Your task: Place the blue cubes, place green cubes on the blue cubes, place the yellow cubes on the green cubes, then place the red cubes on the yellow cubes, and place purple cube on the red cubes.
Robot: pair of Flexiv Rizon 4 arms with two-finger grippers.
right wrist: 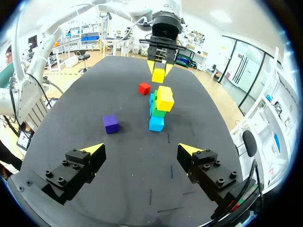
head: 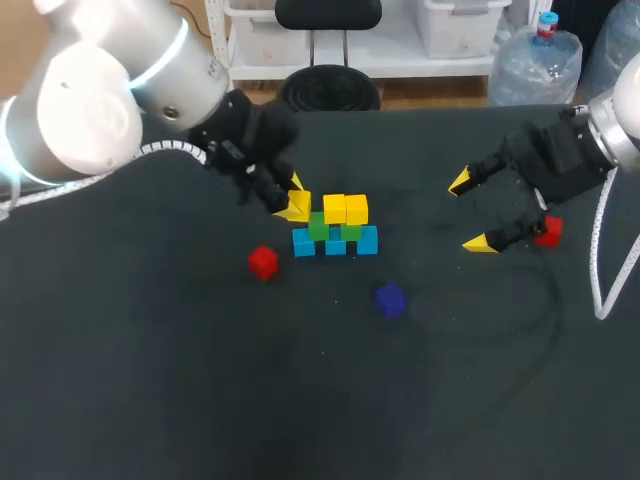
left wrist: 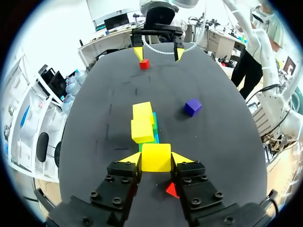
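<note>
Since the yellow layer is the one in hand, look first at the yellow cube [left wrist: 156, 157] that your left gripper [left wrist: 156, 160] clamps between both fingertips. It sits at the left end of the stack [head: 335, 230], level with the two yellow cubes [head: 345, 209] already seated. I judge it is held there to finish that row above the green cubes [head: 318, 227], which rest on the blue cubes [head: 335, 246]. One red cube [head: 263, 262] lies just in front of the stack on your left side, almost under the gripper, so lower with care. The purple cube [head: 390, 299] sits apart, nearer the robot. Your right gripper [head: 469, 212] hangs with fingers spread wide and nothing between them, near the second red cube [head: 548, 231], likely placed for the red layer. The dark table [head: 200, 380] gives both arms room around the stack.
</note>
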